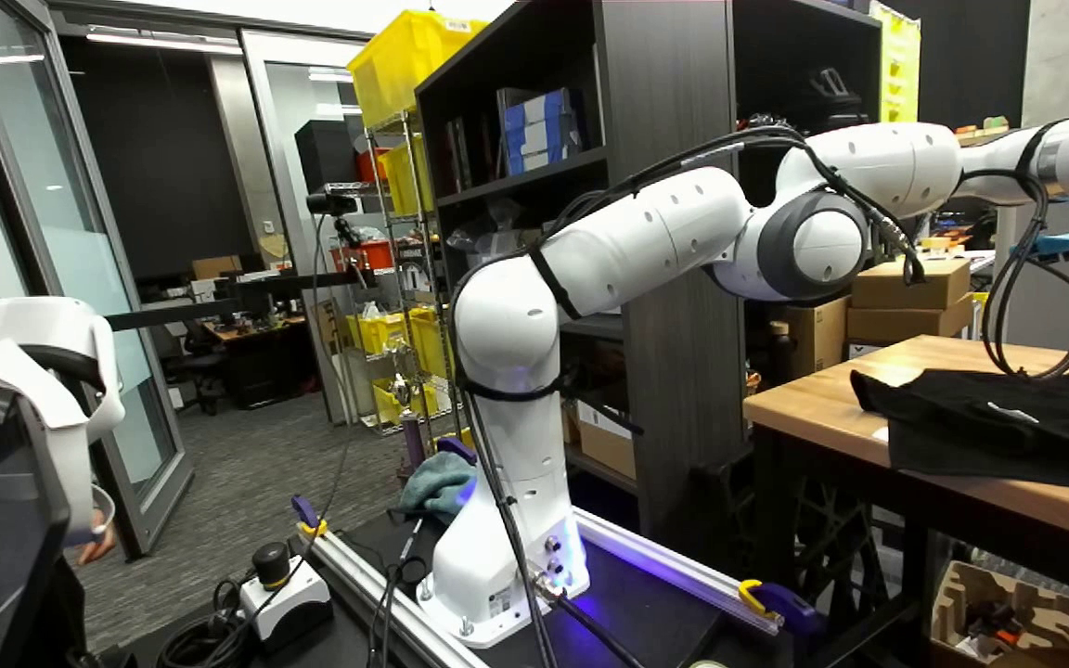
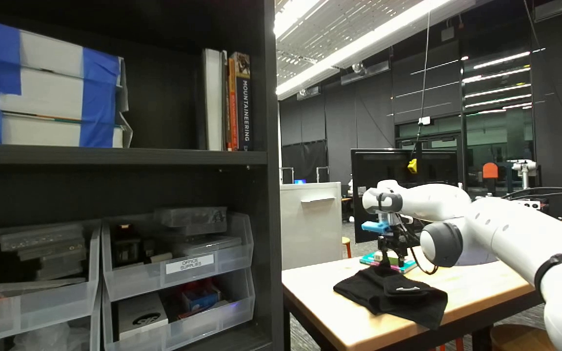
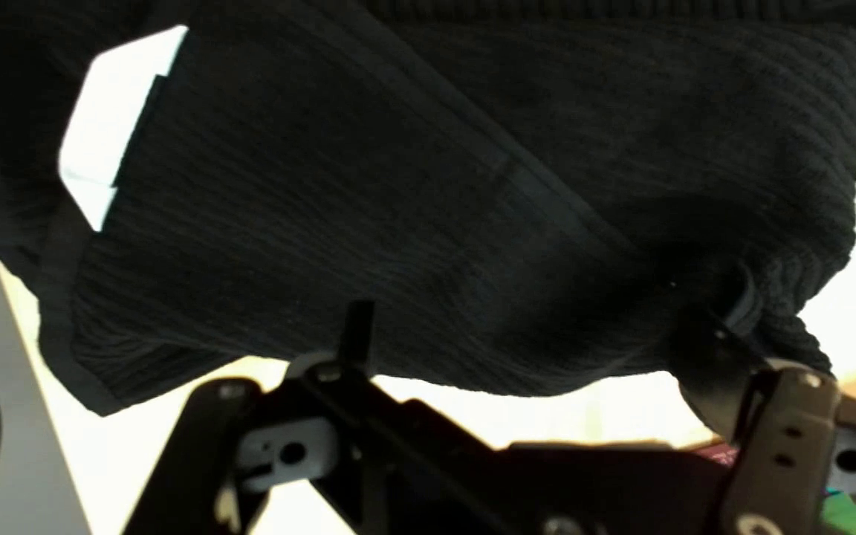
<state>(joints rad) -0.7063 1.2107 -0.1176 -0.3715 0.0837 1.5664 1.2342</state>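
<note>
One black cloth [image 2: 400, 298], rumpled, one corner hanging over the tabletop's [image 2: 317, 292] edge; one gripper [image 2: 392, 259], low over the cloth, jaws standing wide.

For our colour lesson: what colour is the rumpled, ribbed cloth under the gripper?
Black; the ribbed cloth shows best in the wrist view.
</note>
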